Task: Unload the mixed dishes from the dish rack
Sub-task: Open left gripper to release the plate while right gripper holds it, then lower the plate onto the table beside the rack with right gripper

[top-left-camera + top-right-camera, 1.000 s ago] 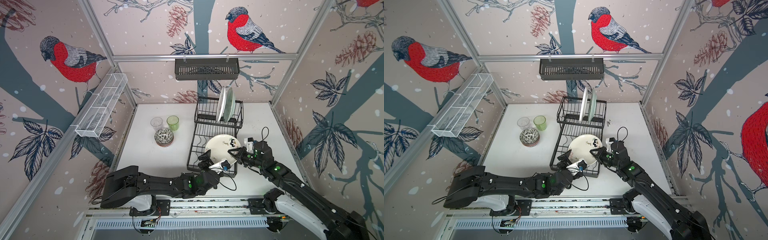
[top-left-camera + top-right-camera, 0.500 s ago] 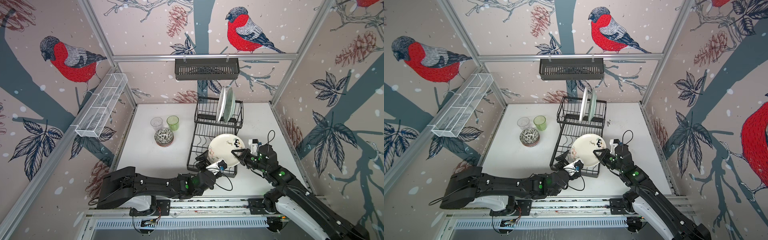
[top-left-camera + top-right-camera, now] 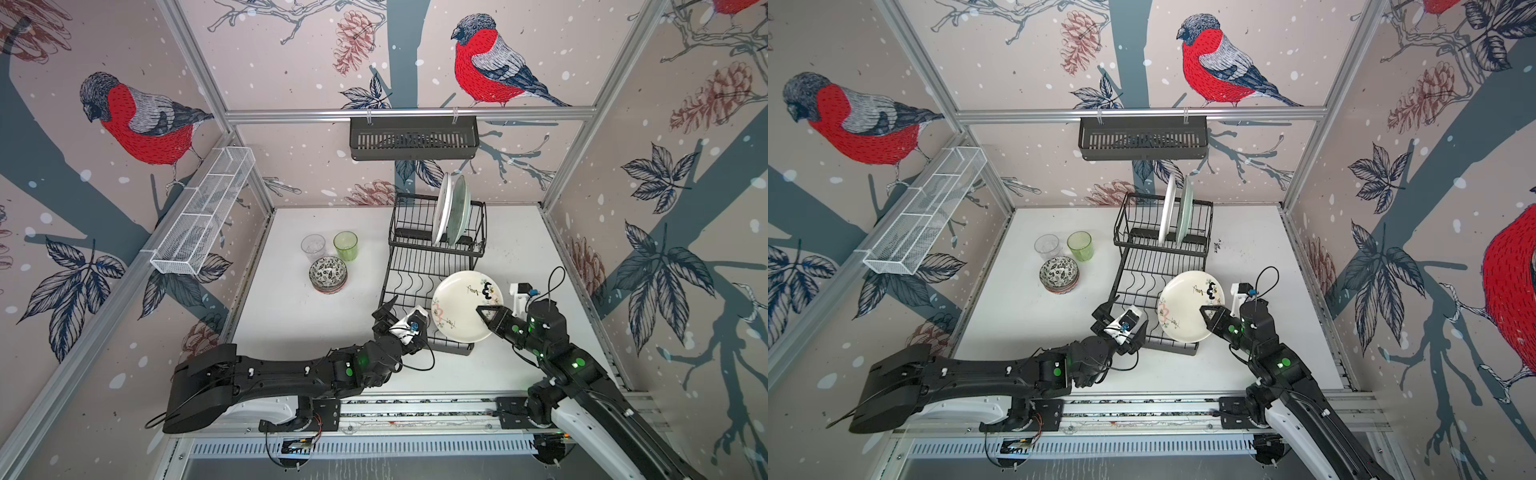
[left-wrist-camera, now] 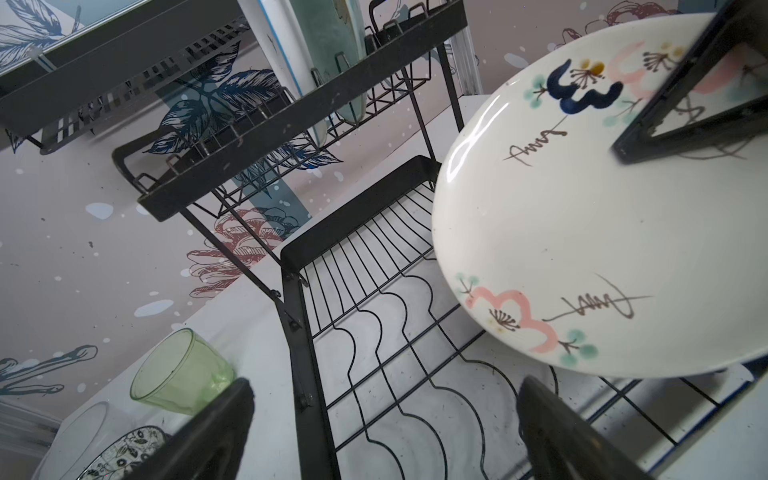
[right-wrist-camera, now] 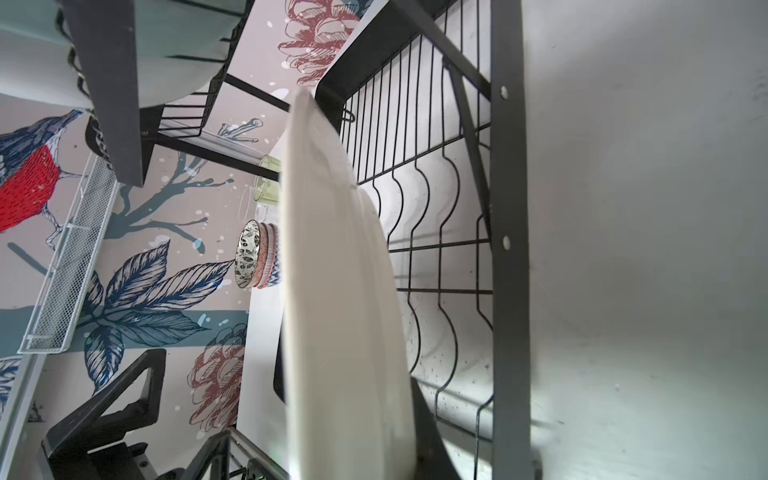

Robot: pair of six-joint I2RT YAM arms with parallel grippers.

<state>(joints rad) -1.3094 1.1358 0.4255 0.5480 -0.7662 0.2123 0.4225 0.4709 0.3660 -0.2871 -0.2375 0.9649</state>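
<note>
One floral plate (image 3: 457, 305), face up, aslant

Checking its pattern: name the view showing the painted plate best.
Left wrist: the painted plate faces the camera, pink and navy motifs clear. Both top views show it small, pinched by the right gripper. Right wrist sees only its edge.

Both top views look down from high above the 6 o'clock edge of the table (image 3: 291, 299) toward 12 o'clock, sharing the whole scene. Both wrist cameras sit very close to the rack (image 4: 307, 374) and plate (image 5: 332, 291), which all views share.
</note>
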